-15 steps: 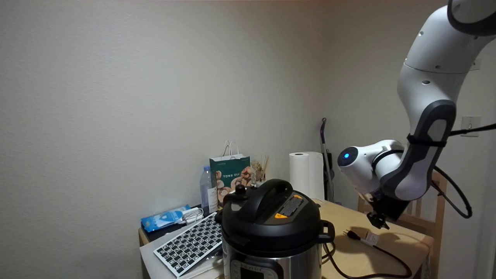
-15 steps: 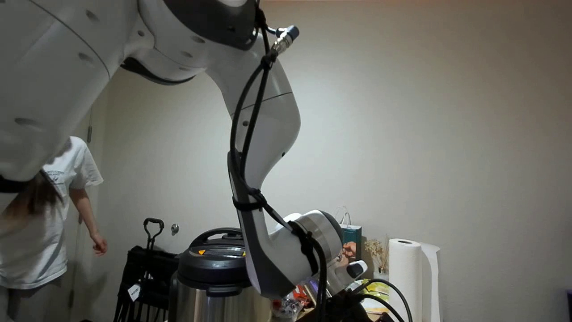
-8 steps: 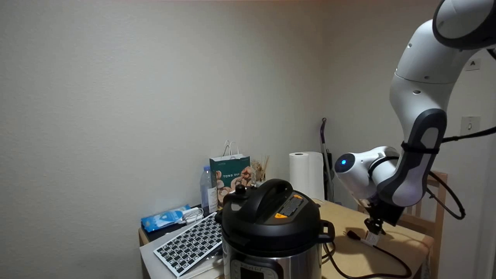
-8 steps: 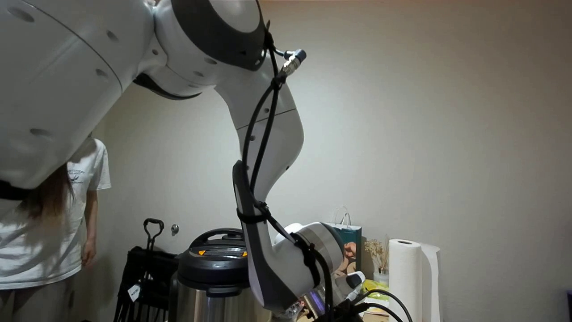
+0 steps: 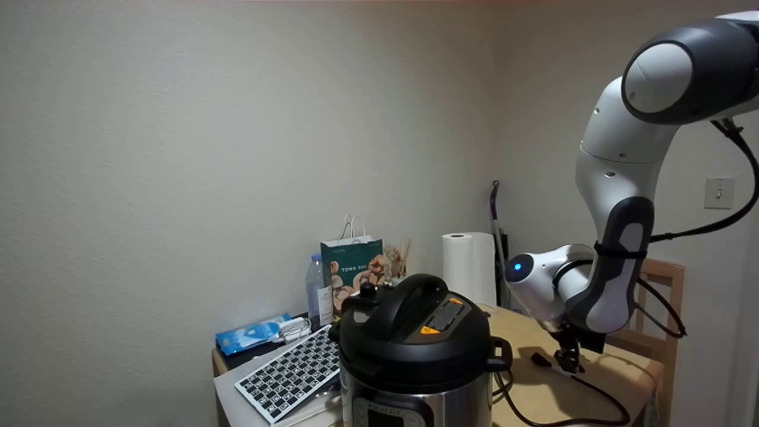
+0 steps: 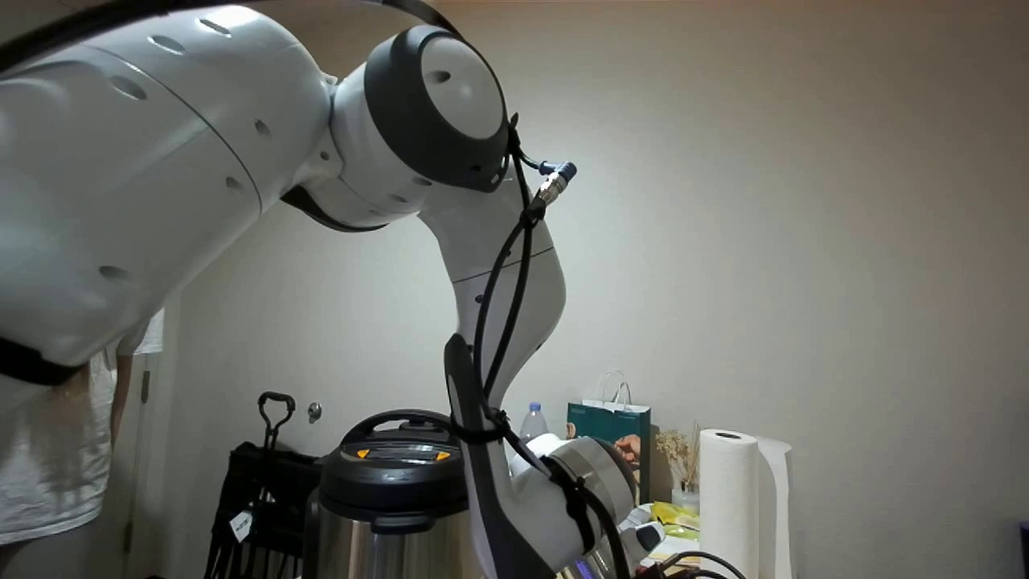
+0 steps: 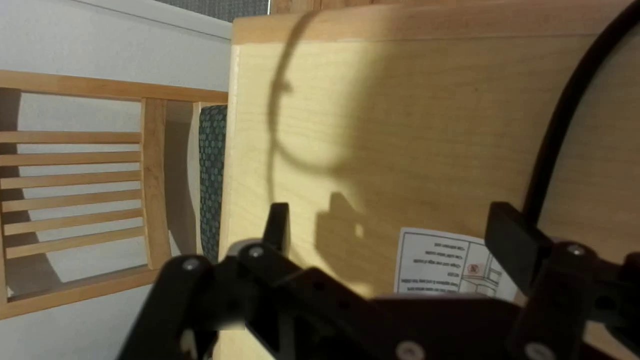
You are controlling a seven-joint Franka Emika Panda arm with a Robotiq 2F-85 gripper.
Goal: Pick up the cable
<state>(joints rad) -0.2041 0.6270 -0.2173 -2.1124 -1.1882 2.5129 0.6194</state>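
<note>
The cable (image 5: 594, 389) is a thin black cord on the wooden table, right of the pressure cooker in an exterior view. Its dark plug (image 5: 541, 359) points left. My gripper (image 5: 568, 360) is low over the cord just behind the plug. In the wrist view the gripper (image 7: 392, 220) is open, its fingers wide apart. The cord (image 7: 554, 132) runs down behind the right finger, not between the fingers. The cord's white tag (image 7: 442, 260) lies between the fingers, partly hidden by the gripper. The plug is hidden in the wrist view.
The pressure cooker (image 5: 415, 350) stands left of the cable and also shows in an exterior view (image 6: 394, 482). A paper towel roll (image 5: 458, 267) stands behind. A wooden chair (image 7: 155, 180) is beside the table edge (image 7: 232, 140). A person (image 6: 64, 458) stands in the background.
The arm has moved down and a little left in an exterior view, bringing the gripper lower over the cord beside the plug. The cable has not moved. The person in the background has shifted.
</note>
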